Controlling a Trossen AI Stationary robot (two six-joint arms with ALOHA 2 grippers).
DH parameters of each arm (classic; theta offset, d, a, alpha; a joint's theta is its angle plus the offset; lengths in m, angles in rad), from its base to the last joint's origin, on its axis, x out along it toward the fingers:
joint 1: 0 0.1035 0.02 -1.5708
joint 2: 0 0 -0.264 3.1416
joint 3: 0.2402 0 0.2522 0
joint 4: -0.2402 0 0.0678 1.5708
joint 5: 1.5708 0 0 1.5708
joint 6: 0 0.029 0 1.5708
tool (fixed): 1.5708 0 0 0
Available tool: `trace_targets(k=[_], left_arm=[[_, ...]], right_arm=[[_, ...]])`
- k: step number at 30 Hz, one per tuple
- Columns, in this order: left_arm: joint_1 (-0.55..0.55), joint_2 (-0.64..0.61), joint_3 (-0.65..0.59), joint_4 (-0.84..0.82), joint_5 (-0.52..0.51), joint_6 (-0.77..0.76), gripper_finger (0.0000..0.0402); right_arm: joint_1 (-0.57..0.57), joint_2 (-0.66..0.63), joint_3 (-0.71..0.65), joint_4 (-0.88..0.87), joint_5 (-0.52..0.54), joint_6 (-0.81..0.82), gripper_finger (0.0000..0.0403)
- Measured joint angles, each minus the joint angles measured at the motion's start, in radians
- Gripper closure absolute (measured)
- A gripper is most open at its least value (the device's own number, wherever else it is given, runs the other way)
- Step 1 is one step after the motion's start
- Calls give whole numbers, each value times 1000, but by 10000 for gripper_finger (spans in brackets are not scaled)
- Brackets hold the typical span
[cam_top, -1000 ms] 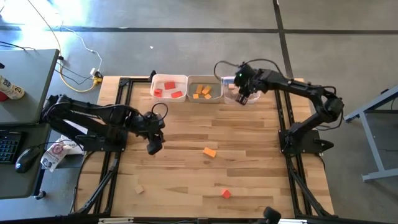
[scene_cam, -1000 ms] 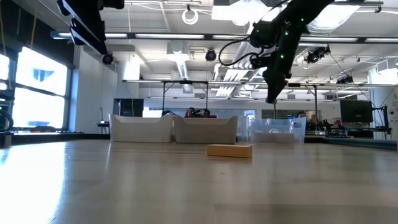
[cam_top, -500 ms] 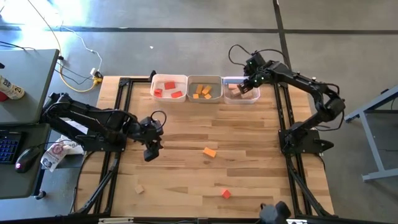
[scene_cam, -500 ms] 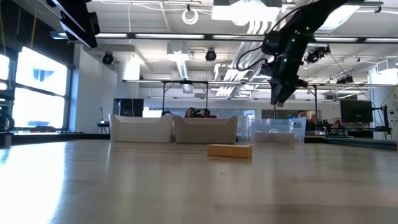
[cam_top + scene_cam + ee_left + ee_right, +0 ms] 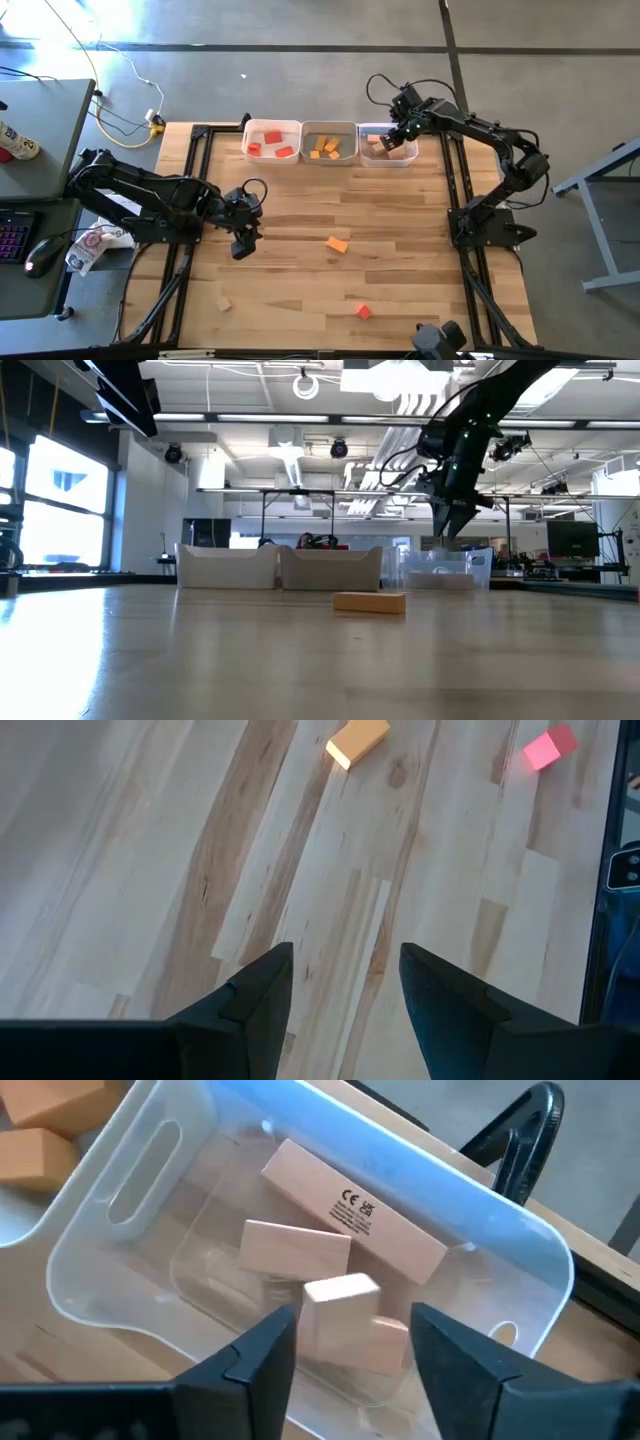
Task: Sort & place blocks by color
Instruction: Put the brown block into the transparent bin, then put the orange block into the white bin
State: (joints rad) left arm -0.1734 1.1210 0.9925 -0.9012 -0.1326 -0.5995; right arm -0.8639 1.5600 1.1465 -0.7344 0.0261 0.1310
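A grey concrete floor [image 5: 300, 40] surrounds the pale wooden plank worktop [image 5: 300, 290]. Beside it stands a grey desk [image 5: 40, 120]; bright windows [image 5: 60, 510] lie beyond.

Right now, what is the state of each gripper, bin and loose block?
Left gripper: open, empty, over bare table.
Right gripper: open, above clear bin.
Clear bin: holds pale blocks.
Red-block bin: holds red blocks.
Middle bin: holds orange blocks.
Orange block: loose on table.
Red block: loose.
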Motion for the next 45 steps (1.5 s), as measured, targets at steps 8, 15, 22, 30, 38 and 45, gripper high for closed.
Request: trace_targets(k=[8, 15, 22, 30, 38, 45], left_arm=[[0, 0, 0, 0, -2, 0, 229], [0, 0, 0, 0, -2, 0, 229], [0, 0, 0, 0, -2, 0, 229], [0, 0, 0, 0, -2, 0, 229], [1, 0, 0, 0, -10, 34, 229], [1, 0, 0, 0, -12, 33, 229]], right_arm=[[0, 0, 0, -35, -123, 28, 191], [57, 0, 0, -121, -262, 43, 190], [203, -1, 0, -168, -262, 35, 190], [424, -1, 0, -176, -271, 50, 190], [648, -2, 0, -182, -272, 84, 190], [806, -2, 0, -175, -273, 96, 190]])
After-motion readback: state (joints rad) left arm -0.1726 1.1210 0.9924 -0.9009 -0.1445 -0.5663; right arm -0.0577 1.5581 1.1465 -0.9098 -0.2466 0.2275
